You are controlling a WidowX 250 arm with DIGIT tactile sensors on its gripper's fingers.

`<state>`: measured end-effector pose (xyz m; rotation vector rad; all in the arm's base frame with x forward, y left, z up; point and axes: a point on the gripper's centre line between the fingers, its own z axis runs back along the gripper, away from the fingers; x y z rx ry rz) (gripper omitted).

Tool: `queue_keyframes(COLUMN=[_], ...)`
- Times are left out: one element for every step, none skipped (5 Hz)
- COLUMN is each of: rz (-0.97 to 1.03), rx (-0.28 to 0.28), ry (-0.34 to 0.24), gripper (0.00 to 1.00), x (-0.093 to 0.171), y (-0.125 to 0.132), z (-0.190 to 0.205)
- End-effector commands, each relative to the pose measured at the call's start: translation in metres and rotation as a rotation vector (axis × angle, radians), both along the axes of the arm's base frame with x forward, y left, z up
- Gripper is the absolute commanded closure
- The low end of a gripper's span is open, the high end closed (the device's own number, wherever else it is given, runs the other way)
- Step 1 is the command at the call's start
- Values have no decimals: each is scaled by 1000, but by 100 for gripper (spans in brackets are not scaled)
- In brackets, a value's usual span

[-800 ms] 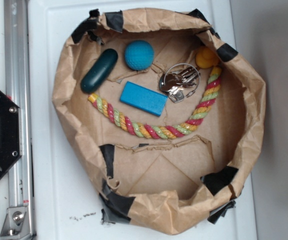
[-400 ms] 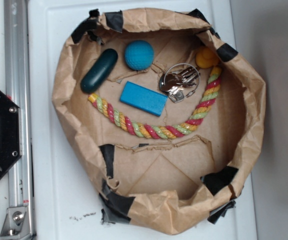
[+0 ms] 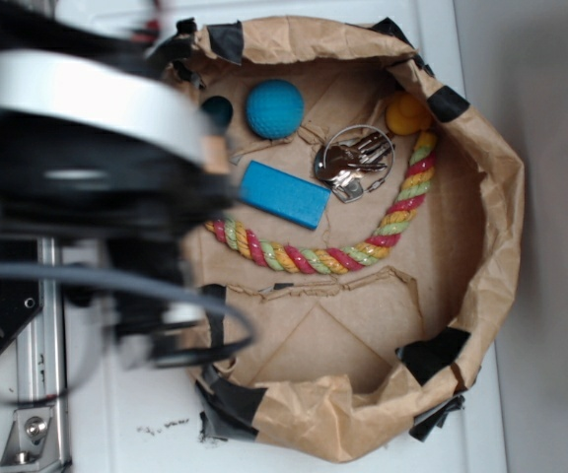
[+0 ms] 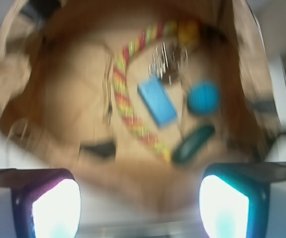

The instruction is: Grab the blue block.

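Observation:
The blue block (image 3: 284, 194) is a flat sky-blue slab lying on the floor of a crumpled brown paper bag (image 3: 496, 227), just above a striped rope (image 3: 343, 258). The wrist view is smeared by motion and shows the block (image 4: 157, 101) well ahead of my gripper (image 4: 140, 203). Both fingers (image 4: 53, 208) stand wide apart with only the bag's near rim between them, so the gripper is open and holds nothing. In the exterior view my arm (image 3: 77, 148) is a dark blur over the bag's left side, left of the block.
A teal-blue dimpled ball (image 3: 274, 108) and a dark teal case (image 4: 192, 144), mostly hidden under the arm in the exterior view, lie beside the block. Keys on a ring (image 3: 351, 161) and an orange ball (image 3: 406, 113) sit to its right. The bag's walls stand up all round.
My arm has swept into the exterior view from the left and now covers the bag's left side and most of the teal case. The objects in the bag have not moved.

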<state>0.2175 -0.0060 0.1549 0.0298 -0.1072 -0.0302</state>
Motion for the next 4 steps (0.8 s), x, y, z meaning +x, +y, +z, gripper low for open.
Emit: queue_keyframes(rz=[-48,-153,-194,-208], rx=[58,96,121,100], ry=[12,34,75,77], gripper=[0,0,0,0], x=[38,34,35,50], y=[35,43,53,47], z=[-60,-81,-105,-122])
